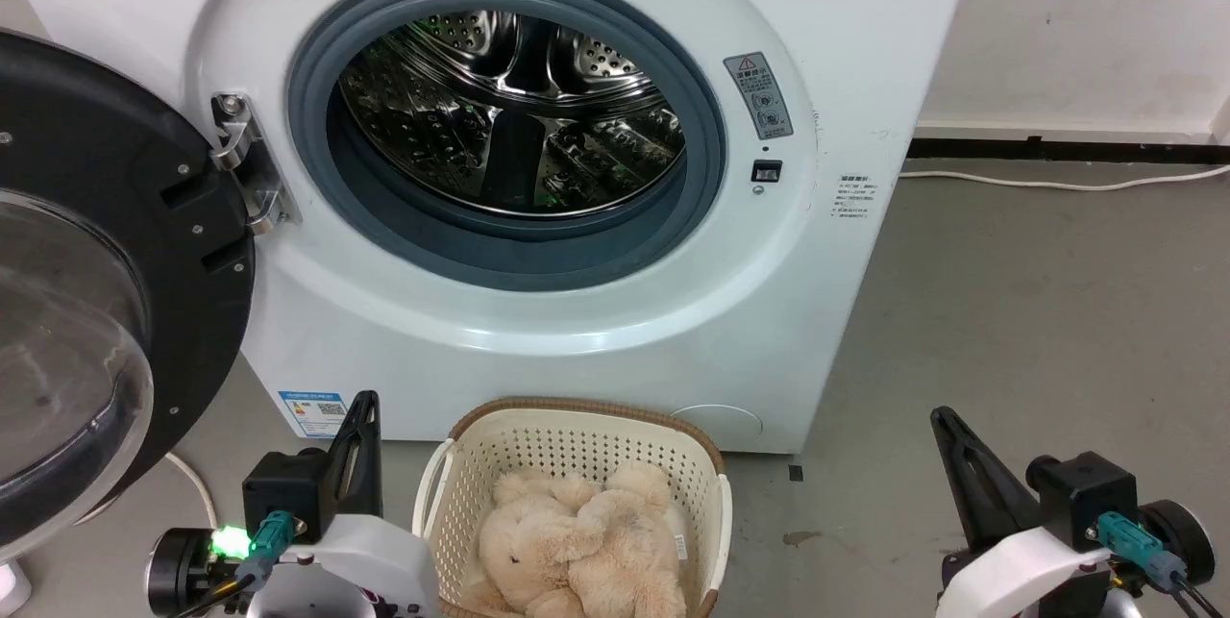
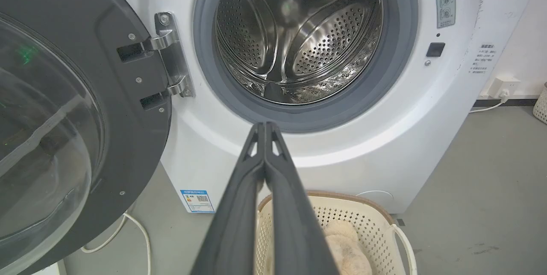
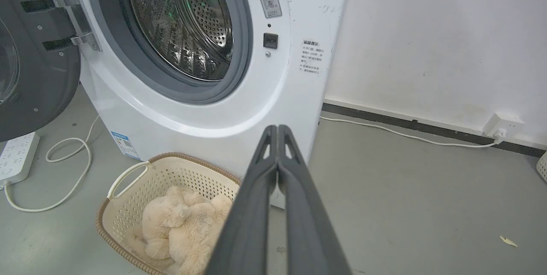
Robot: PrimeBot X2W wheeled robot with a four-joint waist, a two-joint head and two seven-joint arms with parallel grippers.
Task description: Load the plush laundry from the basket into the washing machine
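- The left pincer is being held clenched: in the left wrist view its two dark fingers are being pressed together at the tips, with nothing between them.
- The right pincer is likewise being kept clenched. In the right wrist view its fingers are meeting at the tips and nothing is being grasped.
- The plush laundry is being held by the basket, curled up on its bottom. It is lying below and to the right of the left pincer's tips and below and to the left of the right pincer's tips, and is being touched by neither.
- The basket is being kept on the grey floor between the two pincers, nearer the left one, just in front of the lower front of the washing machine.
- The washing machine is being faced by both pincers, ahead of and above their tips.
- Its round black-framed door is being held wide open on its hinge, out beyond the left pincer's left side.
- The shiny perforated drum is being shown through the grey gasket.
- In the right wrist view a white power strip and a looped cable are being seen on the floor, far left of the right pincer, below the open door.
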